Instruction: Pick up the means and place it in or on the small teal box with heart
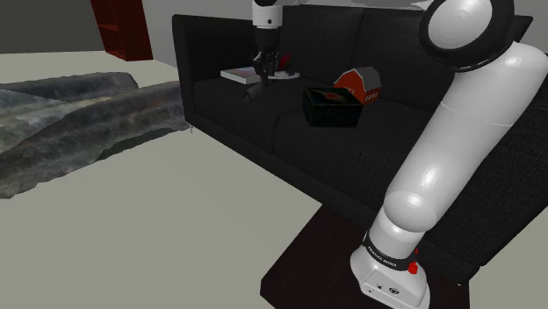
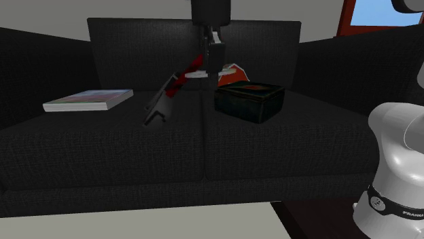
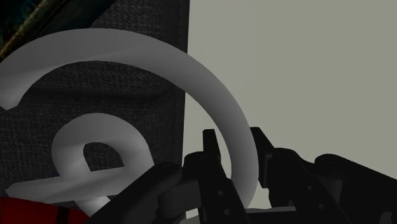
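- Pinching the pale looped handle of the tool (image 2: 170, 88) with the gripper (image 2: 208, 66).
- Hanging over the sofa (image 2: 102, 153) seat, between the book (image 2: 88, 100) and the dark box (image 2: 248, 102).
- Slanted lengthwise, handle end up, dark tip down toward the second exterior view's left, near the seat.

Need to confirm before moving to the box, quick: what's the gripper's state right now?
gripper: closed, clasping the tool by its white loop handle.

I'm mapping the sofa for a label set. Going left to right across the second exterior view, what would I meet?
book → tool, hanging above the seat → box → arm
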`<state>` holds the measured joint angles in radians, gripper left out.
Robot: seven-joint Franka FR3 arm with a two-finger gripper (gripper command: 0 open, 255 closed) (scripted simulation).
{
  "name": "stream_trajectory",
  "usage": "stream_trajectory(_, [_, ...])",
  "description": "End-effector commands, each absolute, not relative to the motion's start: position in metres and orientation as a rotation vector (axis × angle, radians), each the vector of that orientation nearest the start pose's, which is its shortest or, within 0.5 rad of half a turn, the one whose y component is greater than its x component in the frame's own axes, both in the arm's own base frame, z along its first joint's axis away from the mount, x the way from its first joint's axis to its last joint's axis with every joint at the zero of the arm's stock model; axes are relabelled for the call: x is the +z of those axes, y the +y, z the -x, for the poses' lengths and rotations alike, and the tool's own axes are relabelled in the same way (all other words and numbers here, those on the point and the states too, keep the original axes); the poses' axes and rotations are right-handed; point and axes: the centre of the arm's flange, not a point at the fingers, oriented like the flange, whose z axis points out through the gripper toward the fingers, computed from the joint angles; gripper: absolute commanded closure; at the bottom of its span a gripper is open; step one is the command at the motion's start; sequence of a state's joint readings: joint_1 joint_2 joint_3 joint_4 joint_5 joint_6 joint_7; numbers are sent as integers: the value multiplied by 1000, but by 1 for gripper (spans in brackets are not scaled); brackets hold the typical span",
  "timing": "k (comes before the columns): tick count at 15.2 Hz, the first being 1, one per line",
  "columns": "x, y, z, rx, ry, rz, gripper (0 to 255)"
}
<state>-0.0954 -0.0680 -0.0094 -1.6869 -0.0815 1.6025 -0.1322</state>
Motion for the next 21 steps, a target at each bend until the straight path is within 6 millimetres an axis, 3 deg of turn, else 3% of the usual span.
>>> stream_trajectory(1, [621, -65, -531, 42, -49, 3219, 255])
stream_trajectory(9, [660, -65, -531, 42, -49, 3219, 255])
stream_trajectory(21, [649, -164, -408, 42, -49, 3219, 255])
